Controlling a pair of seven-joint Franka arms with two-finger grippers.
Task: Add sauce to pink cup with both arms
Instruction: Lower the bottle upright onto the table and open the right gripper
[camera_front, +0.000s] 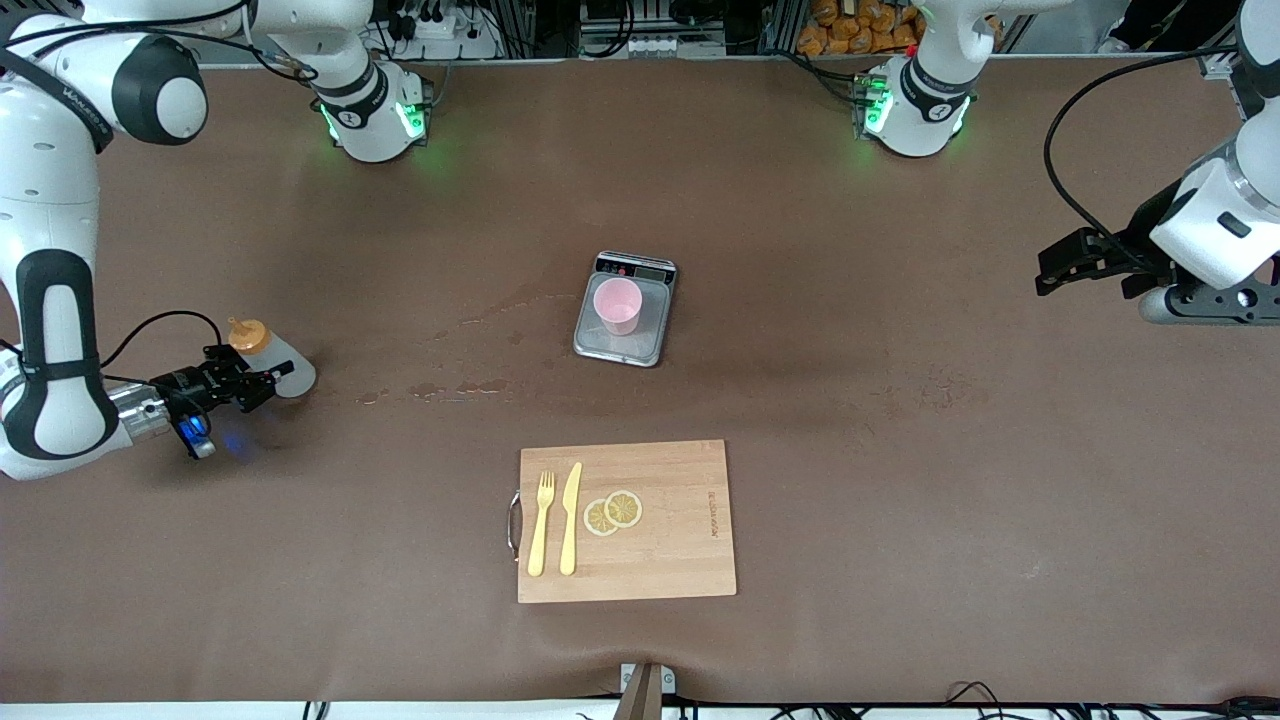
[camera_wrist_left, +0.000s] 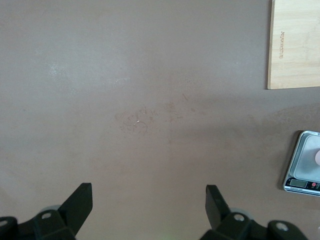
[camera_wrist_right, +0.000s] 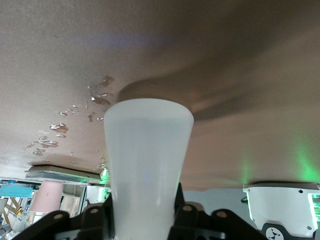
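Observation:
The sauce bottle (camera_front: 275, 360), whitish with an orange cap (camera_front: 247, 333), stands slightly tilted on the table at the right arm's end. My right gripper (camera_front: 262, 382) reaches in low from the side and is opening around its body. In the right wrist view the bottle (camera_wrist_right: 147, 160) fills the gap between the fingers (camera_wrist_right: 177, 197), which are on both of its sides. The pink cup (camera_front: 617, 305) stands upright on a small scale (camera_front: 600, 350) at mid-table. My left gripper (camera_front: 1062, 268) hangs open and empty over bare table at the left arm's end, its gripper (camera_wrist_left: 150, 192) pointing down.
A wooden cutting board (camera_front: 680, 540) lies nearer the front camera than the scale, with a yellow fork (camera_front: 541, 525), a knife (camera_front: 570, 518) and two lemon slices (camera_front: 613, 512) on it. Wet spots (camera_front: 450, 388) trail between bottle and scale. Both arm bases (camera_front: 372, 118) stand along the back edge.

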